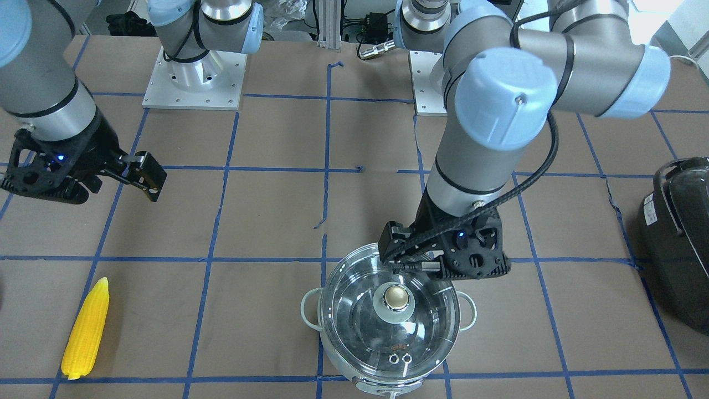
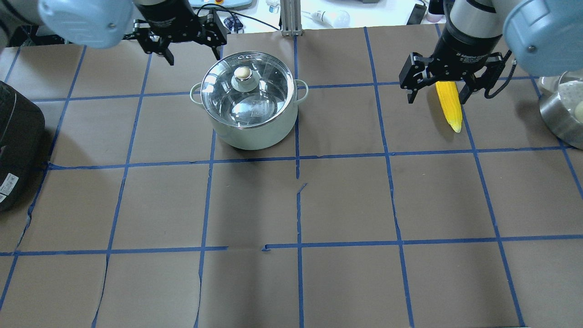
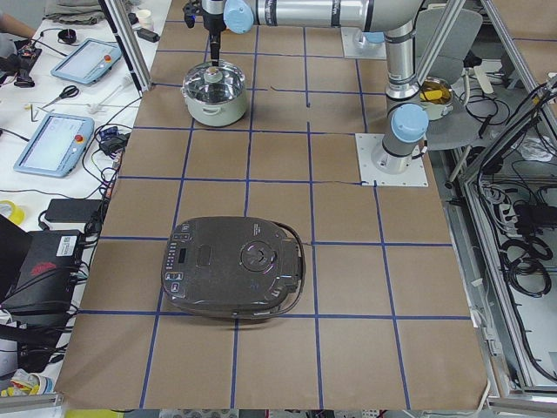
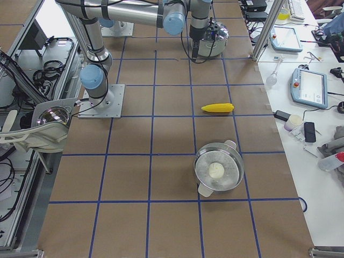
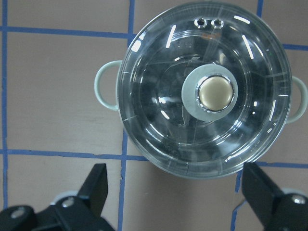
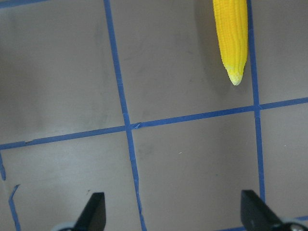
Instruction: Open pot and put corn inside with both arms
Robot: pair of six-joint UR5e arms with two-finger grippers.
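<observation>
The pot (image 2: 255, 130) stands at the far left-centre of the table, pale green with loop handles. Its glass lid (image 1: 354, 310) with the brass knob (image 1: 396, 297) is on. My left gripper (image 1: 443, 255) hovers open just beside the pot on the robot's side; in the left wrist view its jaws (image 5: 178, 192) stand wide apart below the pot (image 5: 108, 86). The yellow corn (image 1: 86, 330) lies flat on the table. My right gripper (image 2: 439, 91) is open and empty above the table, short of the corn (image 6: 231, 38), whose tip shows ahead of the jaws.
A large black appliance (image 2: 18, 141) sits at the table's left edge. A steel bowl (image 2: 562, 114) holding something white stands at the right edge, beyond the corn. Blue tape lines cross the brown table.
</observation>
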